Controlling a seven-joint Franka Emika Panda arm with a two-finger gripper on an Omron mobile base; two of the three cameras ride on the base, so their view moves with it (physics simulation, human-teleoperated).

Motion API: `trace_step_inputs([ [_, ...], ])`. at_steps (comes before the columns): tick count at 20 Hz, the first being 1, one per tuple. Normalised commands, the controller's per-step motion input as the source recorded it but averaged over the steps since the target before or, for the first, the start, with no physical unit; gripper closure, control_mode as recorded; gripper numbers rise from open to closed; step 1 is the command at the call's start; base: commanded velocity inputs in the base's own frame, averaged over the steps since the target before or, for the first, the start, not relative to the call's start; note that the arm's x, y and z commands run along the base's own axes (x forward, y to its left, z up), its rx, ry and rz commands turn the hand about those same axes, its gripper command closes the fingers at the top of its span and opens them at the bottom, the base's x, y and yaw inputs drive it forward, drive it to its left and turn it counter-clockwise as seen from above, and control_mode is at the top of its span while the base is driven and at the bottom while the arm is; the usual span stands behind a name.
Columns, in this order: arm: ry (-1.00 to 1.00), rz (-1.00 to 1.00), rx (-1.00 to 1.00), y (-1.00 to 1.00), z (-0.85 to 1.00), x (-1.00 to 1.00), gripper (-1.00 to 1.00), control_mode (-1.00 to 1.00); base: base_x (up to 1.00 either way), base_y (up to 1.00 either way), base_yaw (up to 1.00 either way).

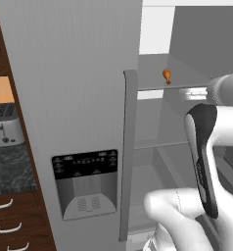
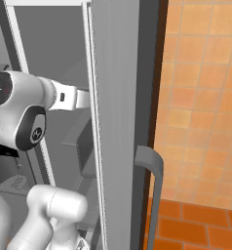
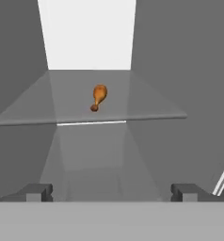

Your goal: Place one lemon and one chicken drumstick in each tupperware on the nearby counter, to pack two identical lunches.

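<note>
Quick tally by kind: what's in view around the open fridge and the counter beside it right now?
Chicken drumsticks: 1, on the glass shelf
Toasters: 1, on the counter
Fridge door handles: 2
Grippers: 1, open, short of the shelf
Total: 5

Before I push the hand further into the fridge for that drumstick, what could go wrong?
1. The chicken drumstick lies near the front of a glass shelf, far from the open gripper; a level approach may catch the shelf's front edge.
2. It is rounded and lies loose, so a touch by one finger could roll it deeper.
3. The arm passes close beside the fridge door edge and may scrape it.
</note>
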Motion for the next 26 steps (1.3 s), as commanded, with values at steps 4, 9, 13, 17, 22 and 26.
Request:
trace_step_inputs([
  [4, 0.04, 0.0, 0.02, 0.25, 0.81, 0.82, -1.0, -1.0, 0.0, 0.0, 0.0],
  [9, 0.04, 0.02, 0.03, 0.03, 0.06, 0.99, -1.0, -1.0, 0.0, 0.0, 0.0],
  [13, 0.09, 0.06, 0.0, -0.04, -0.41, 0.99, -1.0, -1.0, 0.0, 0.0, 0.0],
  [17, 0.06, 0.0, 0.0, -0.25, -0.44, 1.0, -1.0, -1.0, 0.0, 0.0, 0.0],
  [22, 0.05, 0.0, 0.0, -0.27, -0.19, 0.96, -1.0, -1.0, 0.0, 0.0, 0.0],
  [26, 0.06, 0.0, 0.0, -0.02, -0.19, 0.86, -1.0, -1.0, 0.0, 0.0, 0.0],
])
